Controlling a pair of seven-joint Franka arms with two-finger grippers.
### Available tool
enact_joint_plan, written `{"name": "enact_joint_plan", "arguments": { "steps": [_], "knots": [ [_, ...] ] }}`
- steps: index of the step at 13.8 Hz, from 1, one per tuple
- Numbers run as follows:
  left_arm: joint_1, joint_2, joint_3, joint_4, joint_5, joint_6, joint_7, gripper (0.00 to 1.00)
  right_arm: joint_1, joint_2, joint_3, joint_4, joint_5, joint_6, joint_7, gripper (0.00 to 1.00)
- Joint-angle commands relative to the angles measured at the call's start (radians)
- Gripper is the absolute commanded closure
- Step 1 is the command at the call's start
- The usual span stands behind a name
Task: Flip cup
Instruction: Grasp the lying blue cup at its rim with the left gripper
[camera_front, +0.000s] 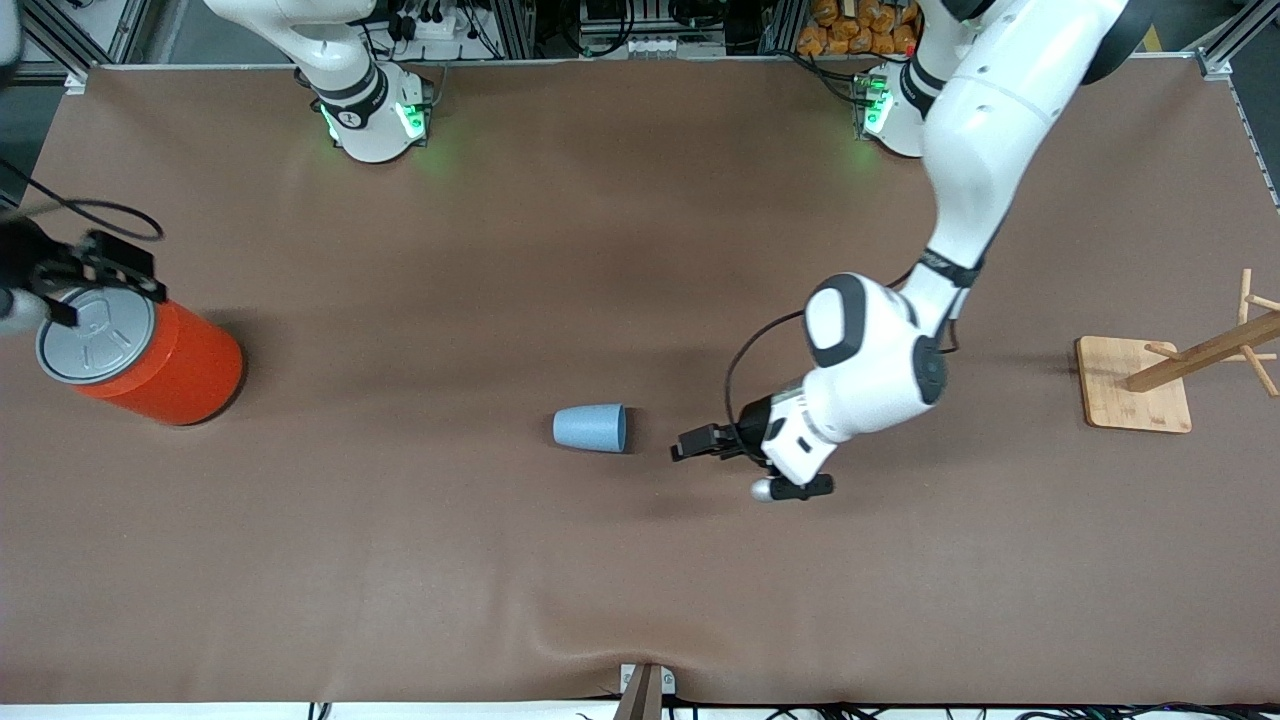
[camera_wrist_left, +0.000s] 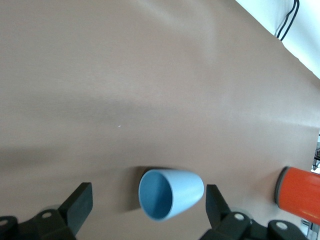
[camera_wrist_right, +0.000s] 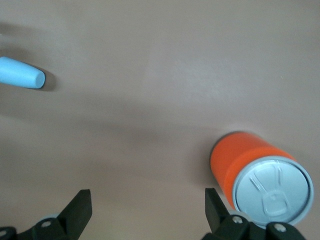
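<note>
Left wrist view, cup (camera_wrist_left: 172, 194) on its side, hollow bare

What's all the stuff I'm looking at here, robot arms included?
cup: one, light blue, lying on its side mid-table, mouth toward the left arm's end
can: one, orange with grey lid, upright at the right arm's end
wooden rack: one, pale wood, on the left arm's side of the table
table: one, brown
left gripper: one, black, open, low beside the cup's mouth
right gripper: one, black, open, over the can
</note>
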Motion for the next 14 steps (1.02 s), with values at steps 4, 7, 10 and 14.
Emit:
{"name": "enact_joint_plan", "arguments": {
  "steps": [4,7,10,14],
  "knots": [
    [-0.081,0.117,0.001,0.078,-0.022,0.09,0.019,0.0,-0.013,-0.129,-0.023,-0.155,0.006,0.001,0.158,0.0],
    [-0.11,0.14,-0.006,0.084,-0.031,0.117,0.018,0.04,-0.009,-0.134,-0.022,-0.154,0.006,-0.029,0.246,0.0],
    [-0.135,0.152,-0.014,0.086,-0.103,0.128,0.021,0.06,-0.006,-0.131,-0.022,-0.151,-0.003,-0.014,0.25,0.0],
    [-0.149,0.167,-0.014,0.086,-0.108,0.133,0.021,0.15,-0.003,-0.124,-0.018,-0.098,-0.009,-0.022,0.254,0.0]
  ]
}}
